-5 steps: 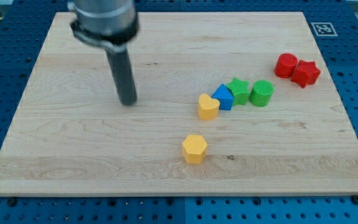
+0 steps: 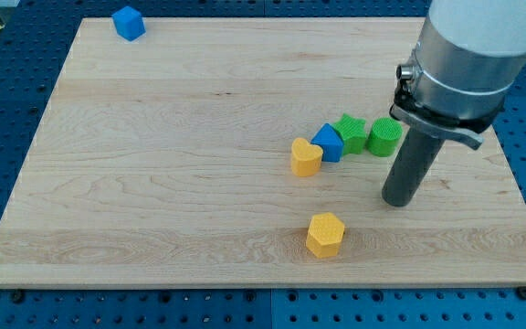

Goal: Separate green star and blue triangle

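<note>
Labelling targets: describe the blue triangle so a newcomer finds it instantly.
On the wooden board, find the short row of four touching blocks right of centre. The blue triangle is second from the view's left, between the yellow heart and the green star, the row's only blue block.

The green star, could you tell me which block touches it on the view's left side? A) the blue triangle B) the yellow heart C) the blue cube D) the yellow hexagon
A: the blue triangle sits pressed against the left side of the green star, with the yellow heart one block further left.

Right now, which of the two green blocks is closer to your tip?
The green cylinder, just above my tip; the green star sits farther left, touching the blue triangle.
</note>
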Action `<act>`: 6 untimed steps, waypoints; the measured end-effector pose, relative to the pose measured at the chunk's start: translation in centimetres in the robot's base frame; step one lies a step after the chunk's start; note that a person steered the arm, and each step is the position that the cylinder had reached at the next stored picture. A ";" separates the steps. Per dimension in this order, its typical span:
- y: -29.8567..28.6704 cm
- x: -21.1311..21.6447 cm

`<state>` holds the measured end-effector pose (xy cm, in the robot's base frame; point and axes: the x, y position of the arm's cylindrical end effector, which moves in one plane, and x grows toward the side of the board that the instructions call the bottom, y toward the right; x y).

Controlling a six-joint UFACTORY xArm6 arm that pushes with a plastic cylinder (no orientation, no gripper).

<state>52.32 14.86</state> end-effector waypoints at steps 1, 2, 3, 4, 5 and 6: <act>-1.5 -2.2; -3.4 -4.6; -6.3 -6.6; -9.0 -7.6; -10.0 -6.8; -9.9 -5.0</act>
